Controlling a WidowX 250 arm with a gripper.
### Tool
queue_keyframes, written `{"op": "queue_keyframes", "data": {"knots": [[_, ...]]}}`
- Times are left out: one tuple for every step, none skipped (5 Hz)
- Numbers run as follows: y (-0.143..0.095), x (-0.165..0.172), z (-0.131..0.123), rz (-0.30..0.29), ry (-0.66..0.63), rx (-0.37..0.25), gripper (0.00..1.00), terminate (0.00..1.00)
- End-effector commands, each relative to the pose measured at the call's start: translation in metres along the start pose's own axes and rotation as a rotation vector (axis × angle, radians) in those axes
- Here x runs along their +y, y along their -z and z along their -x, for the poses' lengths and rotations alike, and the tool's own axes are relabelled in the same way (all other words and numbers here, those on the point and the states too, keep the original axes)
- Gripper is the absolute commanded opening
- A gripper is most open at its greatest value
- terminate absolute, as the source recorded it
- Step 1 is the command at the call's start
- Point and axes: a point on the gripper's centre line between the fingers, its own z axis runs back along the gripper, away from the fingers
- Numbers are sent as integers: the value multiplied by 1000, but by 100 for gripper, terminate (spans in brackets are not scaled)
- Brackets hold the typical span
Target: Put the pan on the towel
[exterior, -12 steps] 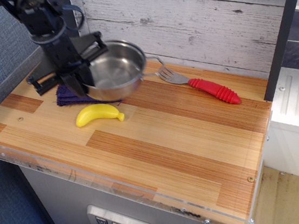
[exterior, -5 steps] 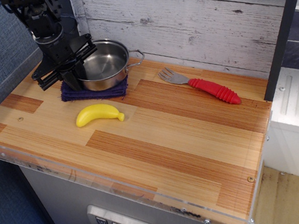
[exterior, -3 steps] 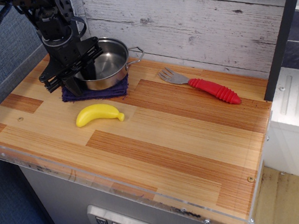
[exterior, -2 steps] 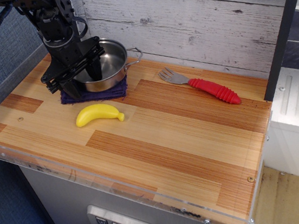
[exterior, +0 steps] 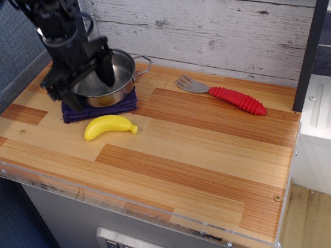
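Single view; high front-right; faces counter (exterior: 176,159)

A yellow banana (exterior: 109,126) and a red-handled fork (exterior: 222,95) lie well apart on the wooden counter (exterior: 205,155).

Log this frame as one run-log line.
pan: sitting on towel | tool: astride pan's near rim, grip unclear | banana: in front of towel | fork: right, untouched

On the wooden countertop (exterior: 205,155) there are one stainless-steel pan (exterior: 118,81), one dark purple towel (exterior: 100,109), one yellow banana (exterior: 108,126), one red-handled fork (exterior: 222,96), and one black robot gripper (exterior: 85,82).
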Motion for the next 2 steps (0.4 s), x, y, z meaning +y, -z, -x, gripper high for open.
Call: {"op": "queue_keyframes", "data": {"knots": [[-61,-17,-23,124,-11,-100,100,0],[-80,-16,-21,145,-16,-116,100,0]]}}
